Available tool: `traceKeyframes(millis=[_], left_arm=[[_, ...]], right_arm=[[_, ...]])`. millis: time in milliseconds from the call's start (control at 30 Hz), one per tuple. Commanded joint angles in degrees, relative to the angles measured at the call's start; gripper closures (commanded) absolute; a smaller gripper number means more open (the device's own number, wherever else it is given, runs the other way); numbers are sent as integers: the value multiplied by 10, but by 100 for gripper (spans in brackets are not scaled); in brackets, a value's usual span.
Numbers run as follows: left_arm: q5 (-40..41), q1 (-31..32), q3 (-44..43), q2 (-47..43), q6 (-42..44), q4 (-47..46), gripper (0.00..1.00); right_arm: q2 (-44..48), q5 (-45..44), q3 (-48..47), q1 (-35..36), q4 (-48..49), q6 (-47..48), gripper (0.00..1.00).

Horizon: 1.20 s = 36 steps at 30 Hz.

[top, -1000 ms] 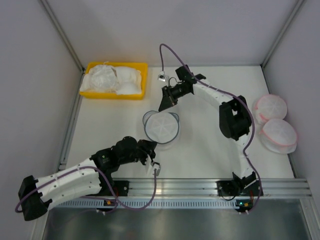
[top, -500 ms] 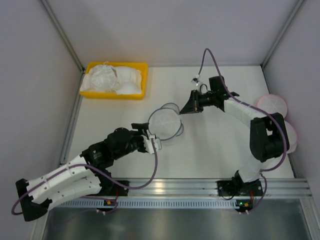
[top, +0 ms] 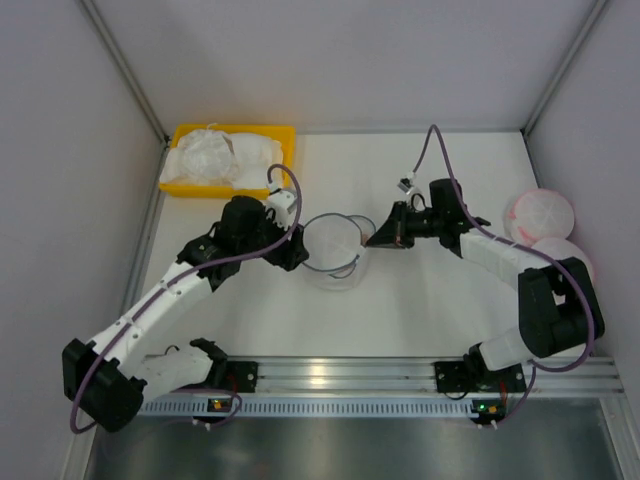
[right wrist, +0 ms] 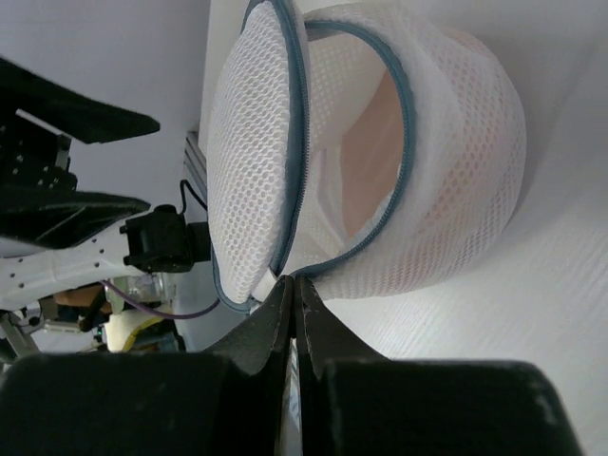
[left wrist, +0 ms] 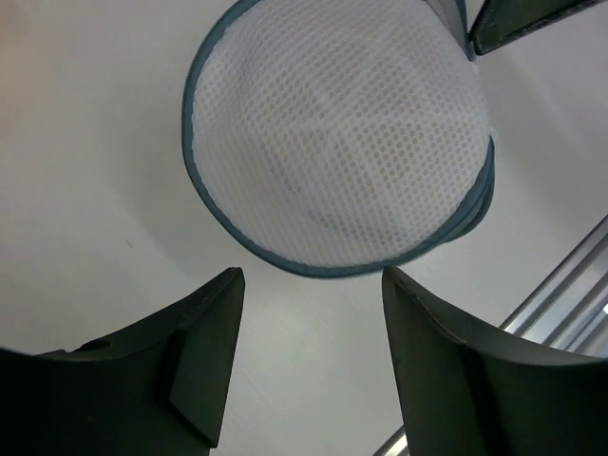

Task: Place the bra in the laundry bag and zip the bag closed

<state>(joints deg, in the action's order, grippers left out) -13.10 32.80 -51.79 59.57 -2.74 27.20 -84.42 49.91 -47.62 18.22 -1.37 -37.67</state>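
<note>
The pink bra (right wrist: pixel 369 161) sits inside the laundry bag (top: pixel 333 250), which lies in the middle of the table (top: pixel 430 300) with its flap open. The right gripper (right wrist: pixel 293 285) has its fingers pinched together on the bag's grey rim. The left gripper (left wrist: pixel 311 277) is just beside the bag, fingers apart, not touching it.

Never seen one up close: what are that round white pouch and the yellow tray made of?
The laundry bag: white mesh fabric, matte, with visible honeycomb holes and a grey-blue zipper rim. The yellow tray: probably smooth moulded plastic, judging by its even colour.
</note>
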Motion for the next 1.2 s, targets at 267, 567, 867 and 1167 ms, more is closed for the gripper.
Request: traceKeyframes(millis=[267,567,867,1167], left_arm=[[-228,-161,6,119,-295,-116,32],[-272,-179,76,175,-398,-236,31],[-325,-180,156,182,-509,-444,49],[-350,-193,174,176,-603,-537,100]], right_arm=[[35,7,-12,-3,-27,82,96],[22,14,-21,-3,-29,91,92],[8,26,-34,-4,-33,98,84],[36,31,-49,-29,-98,113,11]])
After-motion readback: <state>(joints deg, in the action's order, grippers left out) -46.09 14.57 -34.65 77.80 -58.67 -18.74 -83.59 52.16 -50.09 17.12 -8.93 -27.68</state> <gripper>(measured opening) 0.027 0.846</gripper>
